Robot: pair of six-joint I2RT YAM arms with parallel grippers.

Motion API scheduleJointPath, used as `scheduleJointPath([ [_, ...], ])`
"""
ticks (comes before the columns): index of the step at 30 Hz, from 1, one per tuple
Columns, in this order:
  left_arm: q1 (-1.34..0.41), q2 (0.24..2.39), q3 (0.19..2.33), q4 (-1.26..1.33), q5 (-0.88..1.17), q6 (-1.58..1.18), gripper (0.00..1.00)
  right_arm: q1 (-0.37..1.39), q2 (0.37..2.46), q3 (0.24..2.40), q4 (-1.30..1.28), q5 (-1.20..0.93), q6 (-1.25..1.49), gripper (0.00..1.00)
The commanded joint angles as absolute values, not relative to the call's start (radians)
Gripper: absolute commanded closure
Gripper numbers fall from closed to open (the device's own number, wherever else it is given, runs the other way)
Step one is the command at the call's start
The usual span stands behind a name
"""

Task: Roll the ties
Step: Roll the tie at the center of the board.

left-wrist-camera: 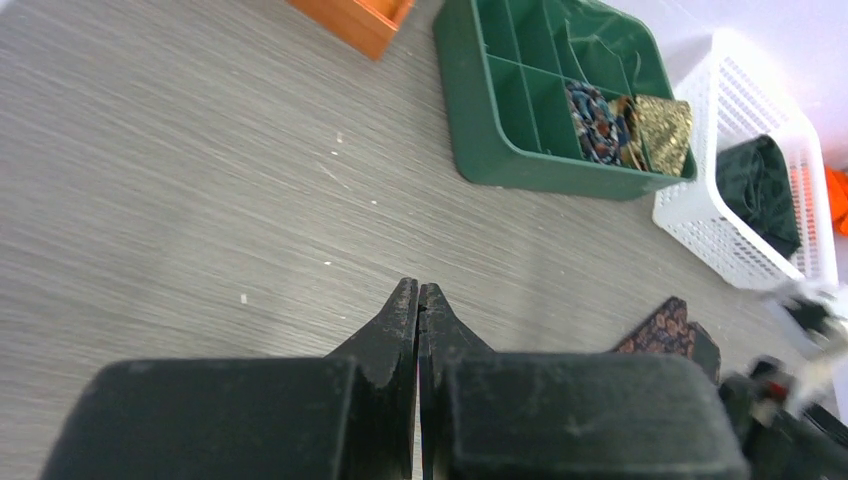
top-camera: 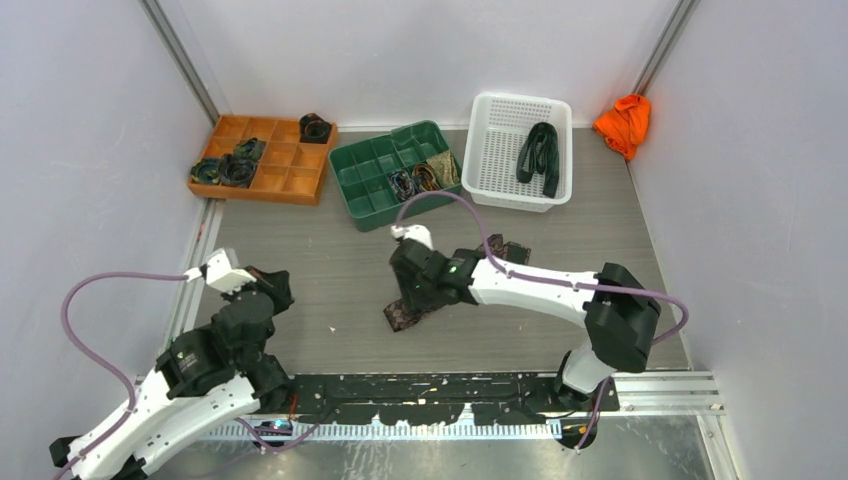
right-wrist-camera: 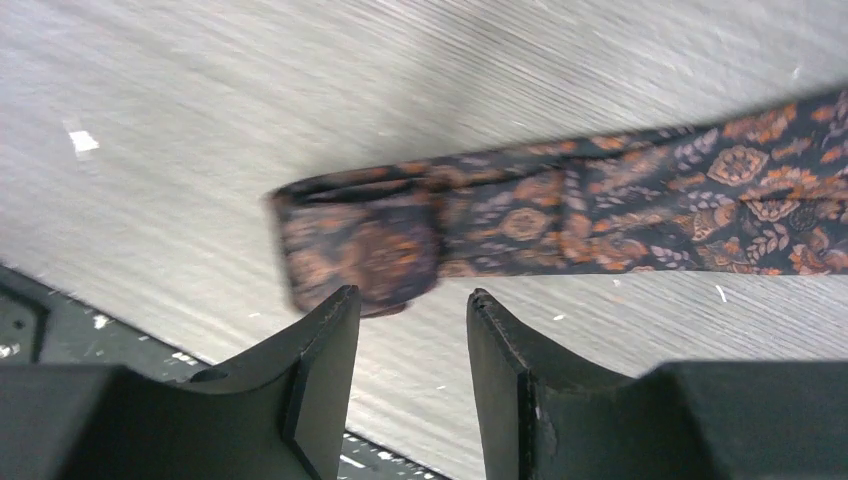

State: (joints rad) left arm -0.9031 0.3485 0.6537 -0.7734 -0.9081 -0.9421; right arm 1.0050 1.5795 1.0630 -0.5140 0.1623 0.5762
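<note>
Black fingers (right-wrist-camera: 320, 350) of the right claw (right-wrist-camera: 412, 305) fill the bottom of its wrist view, spread apart with nothing between them. Just beyond their tips lies the folded-over end of a brown and orange patterned tie (right-wrist-camera: 560, 215). The tips are above the fabric, not touching it. That tie lies flat on the surface (top-camera: 330, 260) on the robot's side of the green tray (top-camera: 362, 190), running slantwise from near the tray's right front corner toward the arm bases, with the right arm over its middle. From here the likeliest trouble is the loose fold. It looks like barely one turn, so a pinch that lands off-centre or catches only the top layer could let it spring flat or start a crooked roll. Nothing pins the tie's other end either, so I judge the fabric may slide over the smooth surface instead of winding. The left claw (left-wrist-camera: 420, 300) hangs left of the green tray and nearer the robot, fingers pressed together on nothing. Rolled ties (top-camera: 425, 177) sit in the green tray's right-hand compartments, dark coils (top-camera: 228, 170) in the orange tray (top-camera: 290, 165) to its left, and a dark tie (top-camera: 540, 155) in the white basket (top-camera: 500, 150) to its right.
</note>
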Motion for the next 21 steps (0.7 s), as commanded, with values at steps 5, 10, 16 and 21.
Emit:
scheduleJointPath([
  [5,-0.906,0.215,0.726,-1.009,-1.118,-1.099,1.00,1.303,1.728,1.374,-0.839,0.631,0.630,0.48],
  [10,-0.906,0.219,0.764,-1.032,-1.122,-1.074,1.00,1.353,1.884,1.506,-0.914,0.722,0.640,0.40],
  [16,-0.905,0.179,0.761,-1.049,-1.117,-1.063,1.00,1.356,1.967,1.558,-0.901,0.725,0.611,0.38],
  [21,-0.905,0.133,0.750,-1.059,-1.126,-1.050,1.00,1.355,2.001,1.554,-0.885,0.707,0.615,0.38],
])
